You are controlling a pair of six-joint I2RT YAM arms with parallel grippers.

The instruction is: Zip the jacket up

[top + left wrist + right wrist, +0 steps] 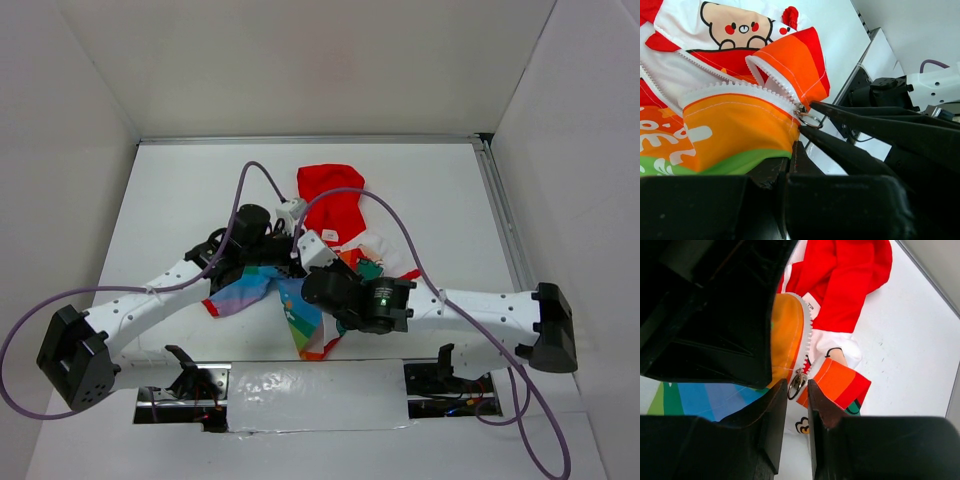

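Observation:
The jacket (335, 205) lies crumpled mid-table, red hood at the far side and rainbow side (262, 292) towards me. My left gripper (283, 245) is shut on the rainbow side's orange and green hem (730, 135) beside the zip, as the left wrist view shows at its jaws (791, 147). My right gripper (797, 383) is slightly open, and the zip's metal pull ring (796, 385) sits between its fingertips. The left wrist view shows the same ring (809, 119) between the right gripper's black fingers (850, 122). The white side with the cartoon bear (740, 27) lies beyond. The zip teeth stand apart.
White enclosure walls surround the table, with a metal rail (500, 210) along the right and far edges. A white taped strip (310, 392) lies between the arm bases. Purple cables (400, 235) arch over the jacket.

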